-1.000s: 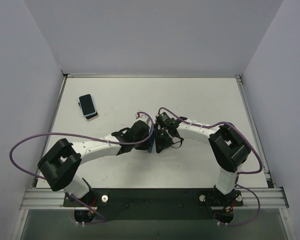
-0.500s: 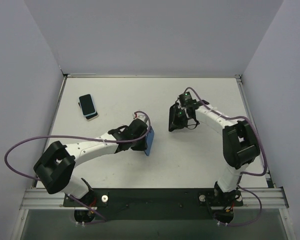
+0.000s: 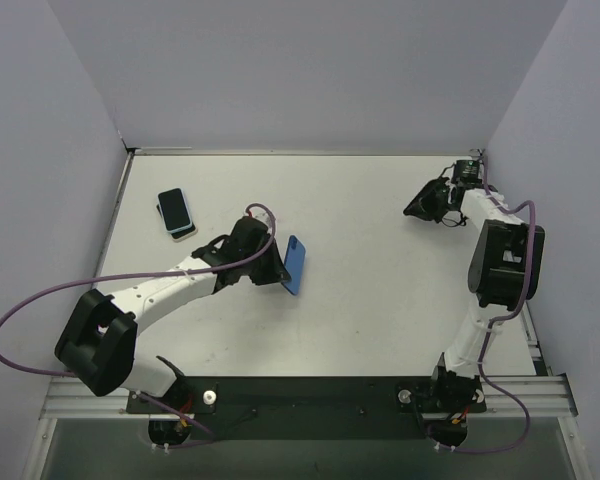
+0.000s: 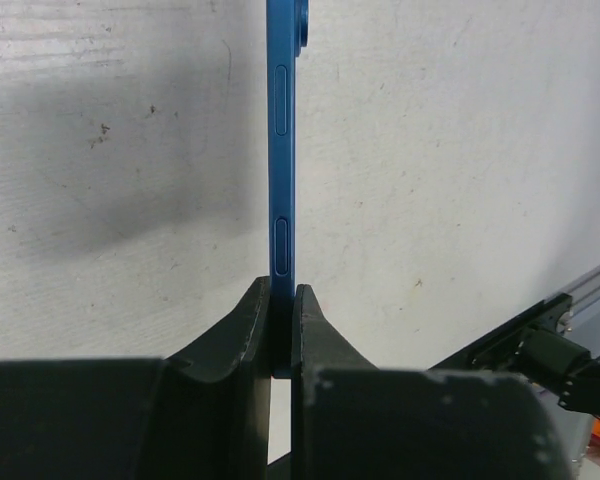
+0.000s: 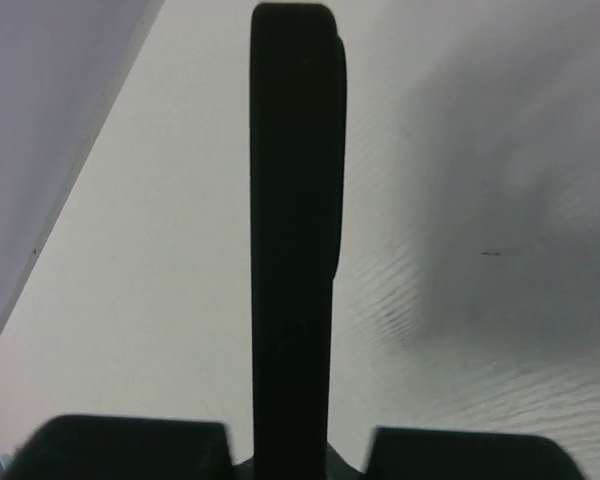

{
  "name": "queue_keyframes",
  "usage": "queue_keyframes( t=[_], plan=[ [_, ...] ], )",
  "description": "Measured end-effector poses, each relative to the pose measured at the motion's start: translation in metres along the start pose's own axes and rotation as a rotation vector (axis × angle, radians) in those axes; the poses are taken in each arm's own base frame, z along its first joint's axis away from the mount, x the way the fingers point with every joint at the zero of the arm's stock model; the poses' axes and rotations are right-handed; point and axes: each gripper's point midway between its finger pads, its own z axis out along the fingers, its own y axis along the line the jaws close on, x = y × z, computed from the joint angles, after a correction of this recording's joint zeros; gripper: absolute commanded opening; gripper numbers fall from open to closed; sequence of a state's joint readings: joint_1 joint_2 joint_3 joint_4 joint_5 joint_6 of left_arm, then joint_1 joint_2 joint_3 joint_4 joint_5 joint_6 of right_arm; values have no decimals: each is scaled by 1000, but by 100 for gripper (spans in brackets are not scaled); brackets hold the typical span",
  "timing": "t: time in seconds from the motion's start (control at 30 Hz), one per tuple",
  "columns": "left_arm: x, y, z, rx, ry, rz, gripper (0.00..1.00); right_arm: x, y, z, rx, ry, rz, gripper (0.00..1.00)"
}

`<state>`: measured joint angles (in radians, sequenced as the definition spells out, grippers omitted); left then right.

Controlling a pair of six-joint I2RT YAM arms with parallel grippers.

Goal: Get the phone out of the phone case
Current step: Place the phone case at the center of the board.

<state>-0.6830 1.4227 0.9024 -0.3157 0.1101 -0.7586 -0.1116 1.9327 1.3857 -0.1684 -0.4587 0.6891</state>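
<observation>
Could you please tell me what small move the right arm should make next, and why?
Probably lower the right end effector and set the black rectangular phone case on the white table: it is already apart from the slim blue phone clamped in the left end effector.

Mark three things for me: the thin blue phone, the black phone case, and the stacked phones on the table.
thin blue phone (image 4: pixel 282 180): left wrist view, side edge between its two buttons.
black phone case (image 5: pixel 292 200): right wrist view, middle of its narrow edge.
stacked phones (image 3: pixel 175 208): top view, screen of the upper phone.
</observation>
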Motion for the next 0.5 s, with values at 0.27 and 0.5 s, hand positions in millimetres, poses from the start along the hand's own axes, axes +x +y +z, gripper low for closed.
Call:
queue_keyframes(
  t=[0.27,0.5],
  plan=[
    [-31,-19,0,114,-14,-62,0,-18,-45,11,90,-19,158,56],
    [-64,-35,35,221,-7,-115,0,4,-78,-9,246,-38,191,91]
  ],
)
